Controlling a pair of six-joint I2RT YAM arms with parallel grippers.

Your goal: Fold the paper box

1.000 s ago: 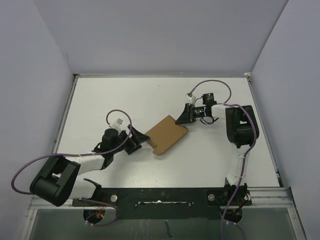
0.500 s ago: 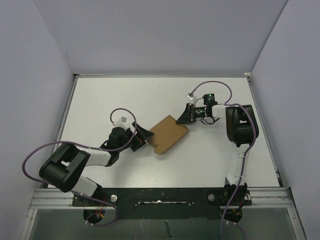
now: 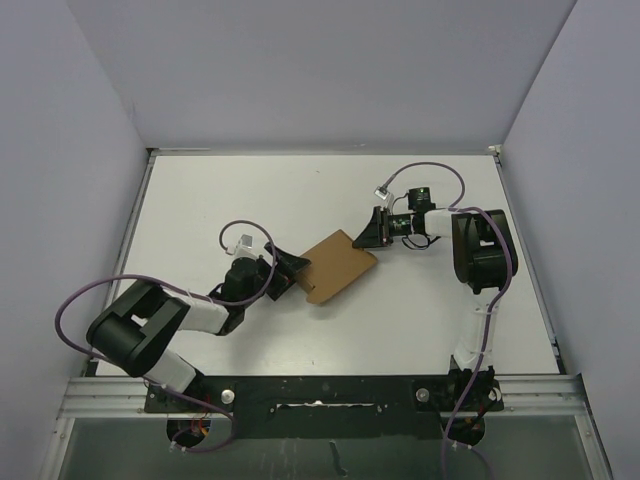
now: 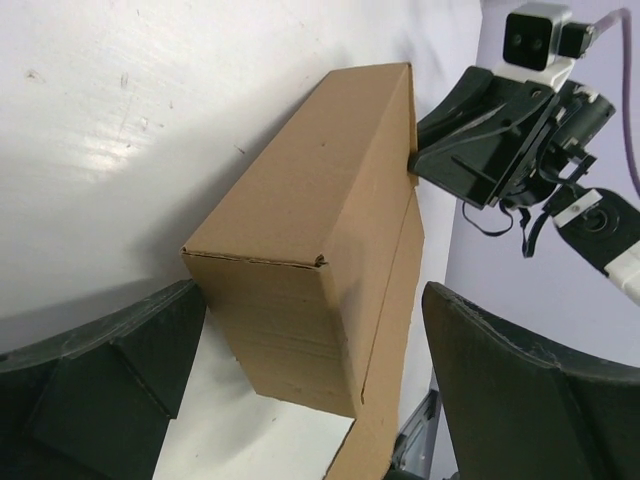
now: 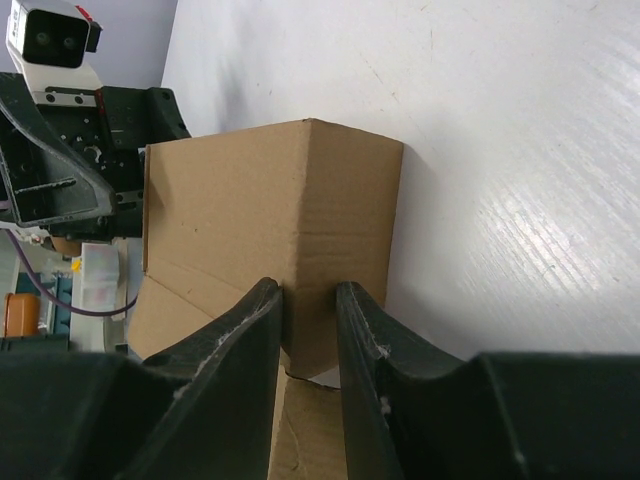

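Observation:
The paper box (image 3: 336, 265) is a brown cardboard carton lying flat near the table's middle, with a loose flap at its near end. My right gripper (image 3: 366, 234) is at its far corner, and in the right wrist view it (image 5: 310, 300) is shut on a folded edge of the box (image 5: 270, 200). My left gripper (image 3: 293, 271) is at the box's left end. In the left wrist view it (image 4: 312, 385) is wide open, with the box end (image 4: 300, 280) between its fingers (image 4: 100, 375) and touching neither.
The white table (image 3: 200, 200) is walled at the back and both sides. The right gripper's body (image 4: 480, 150) shows beyond the box in the left wrist view. The left arm's camera (image 5: 55, 40) shows in the right wrist view.
My left arm has folded its elbow inward and pushed its open gripper right, up to the box's left end. The right gripper and the box have stayed put.

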